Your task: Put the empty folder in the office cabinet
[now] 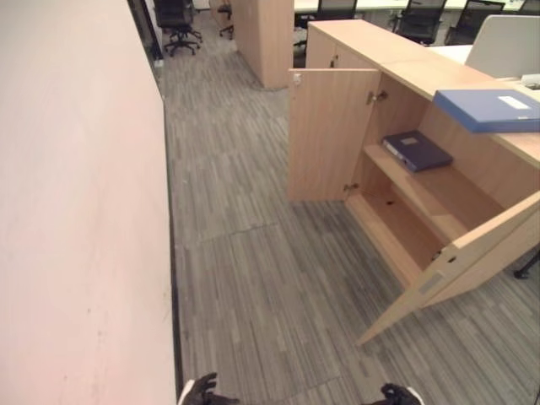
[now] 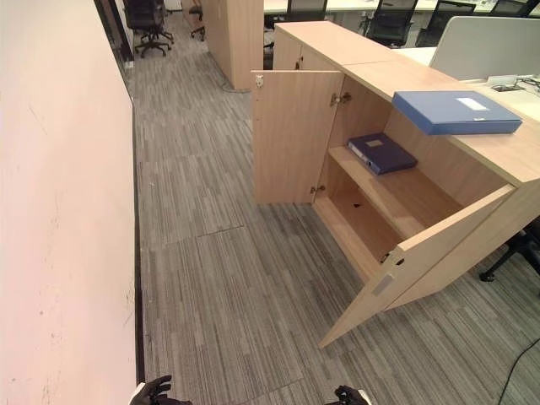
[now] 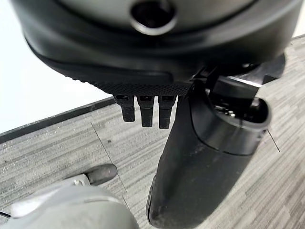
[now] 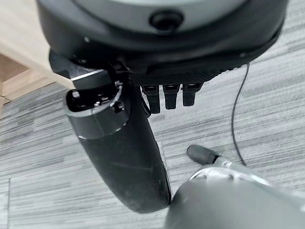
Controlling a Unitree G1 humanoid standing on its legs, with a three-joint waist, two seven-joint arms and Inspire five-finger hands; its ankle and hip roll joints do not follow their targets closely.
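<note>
The wooden office cabinet [image 1: 396, 55] stands at the right with both doors swung open. A dark blue folder [image 1: 417, 150] lies flat on its upper shelf, and the lower shelf [image 2: 359, 221] is bare. A lighter blue folder [image 1: 488, 108] with a white label lies on the cabinet top. My left hand [image 1: 200, 391] and right hand [image 1: 398, 394] hang low at the near edge, far from the cabinet. In the wrist views the left hand's fingers [image 3: 145, 112] and the right hand's fingers [image 4: 171, 98] point down at a slant toward the carpet, holding nothing.
A long pale wall [image 1: 76, 211] runs down the left side. The near cabinet door [image 1: 460, 261] juts out over the grey carpet, and the far door [image 1: 329, 135] stands open too. Office chairs [image 1: 177, 21] and a wooden unit [image 1: 261, 38] stand at the back.
</note>
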